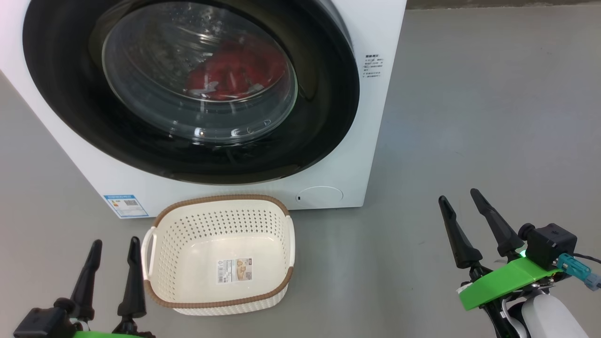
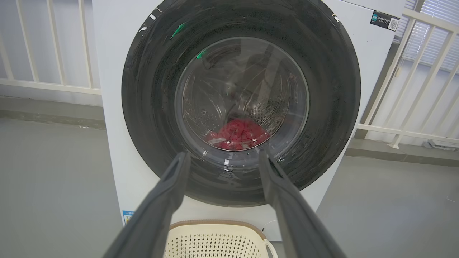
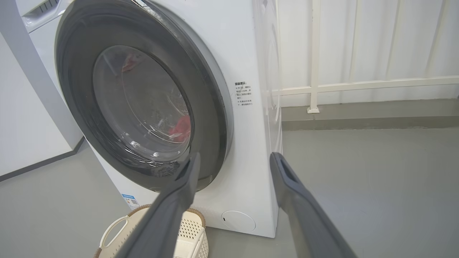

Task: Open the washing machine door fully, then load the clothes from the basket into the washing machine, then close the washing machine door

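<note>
The basket (image 1: pixel 218 198) sits on the floor (image 1: pixel 469 117) just before the washing machine (image 1: pixel 371 141), below the washing machine door (image 1: pixel 70 94) — the clothes (image 1: pixel 235 70) lie in the drum (image 2: pixel 265 114), behind that door's glass. The left gripper (image 1: pixel 116 241) is just left of the basket; the right gripper (image 1: pixel 458 195) is well apart to its right.

The clothes (image 1: pixel 235 70) blur behind reflective glass.

A bare laundry area, home or test space unclear: a white front-loading washing machine (image 1: pixel 366 155) stands on a smooth grey floor (image 1: pixel 493 117), with white railings (image 3: pixel 315 53) behind it.
</note>
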`<state>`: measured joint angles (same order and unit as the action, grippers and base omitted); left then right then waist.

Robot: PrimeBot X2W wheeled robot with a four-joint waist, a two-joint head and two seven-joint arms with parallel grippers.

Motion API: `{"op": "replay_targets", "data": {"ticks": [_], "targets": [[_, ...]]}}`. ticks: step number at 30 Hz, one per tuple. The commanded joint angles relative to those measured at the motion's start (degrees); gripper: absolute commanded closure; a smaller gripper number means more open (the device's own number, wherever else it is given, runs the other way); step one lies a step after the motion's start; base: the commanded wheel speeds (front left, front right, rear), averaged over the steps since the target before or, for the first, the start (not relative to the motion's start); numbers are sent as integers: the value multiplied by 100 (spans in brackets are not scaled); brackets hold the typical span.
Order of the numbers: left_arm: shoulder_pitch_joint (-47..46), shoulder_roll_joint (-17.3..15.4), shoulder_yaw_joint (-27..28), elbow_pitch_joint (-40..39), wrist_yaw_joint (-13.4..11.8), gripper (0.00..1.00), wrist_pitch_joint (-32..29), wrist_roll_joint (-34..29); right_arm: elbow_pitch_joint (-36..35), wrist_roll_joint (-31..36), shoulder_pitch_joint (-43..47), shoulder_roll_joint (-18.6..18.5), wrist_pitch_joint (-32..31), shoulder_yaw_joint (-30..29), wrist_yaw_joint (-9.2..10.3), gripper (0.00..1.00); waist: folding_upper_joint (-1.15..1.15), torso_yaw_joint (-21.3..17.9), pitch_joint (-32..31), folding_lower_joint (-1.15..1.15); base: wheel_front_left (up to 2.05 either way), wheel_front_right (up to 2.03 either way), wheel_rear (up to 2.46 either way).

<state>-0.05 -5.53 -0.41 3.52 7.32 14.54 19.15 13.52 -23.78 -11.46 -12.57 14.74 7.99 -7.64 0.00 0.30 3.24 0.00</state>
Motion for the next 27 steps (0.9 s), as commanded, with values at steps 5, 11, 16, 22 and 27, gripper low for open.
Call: {"op": "replay_targets", "data": {"ticks": [5,11,16,22,27], "targets": [[-155,-122,179,-144,17,0,46,-51,-152,44,-40,-7,26,80,15,0,0,10,-2,0,0,0,0],[-149,-142,101,-145,17,0,46,-6,-134,47,-42,-4,26,86,15,0,0,20,-19,0,0,0,0],[97,116,-125,262,-1,100,-36,22,282,-11,135,86,-6,58,0,100,0,21,-19,0,0,0,0],[89,121,-112,311,-1,100,-128,428,282,-383,191,136,-109,-8,1,100,0,19,-48,13,0,0,0],[56,115,-95,352,-1,100,-198,732,279,-662,201,165,-187,-60,1,100,0,17,-49,1,0,0,0]]}}
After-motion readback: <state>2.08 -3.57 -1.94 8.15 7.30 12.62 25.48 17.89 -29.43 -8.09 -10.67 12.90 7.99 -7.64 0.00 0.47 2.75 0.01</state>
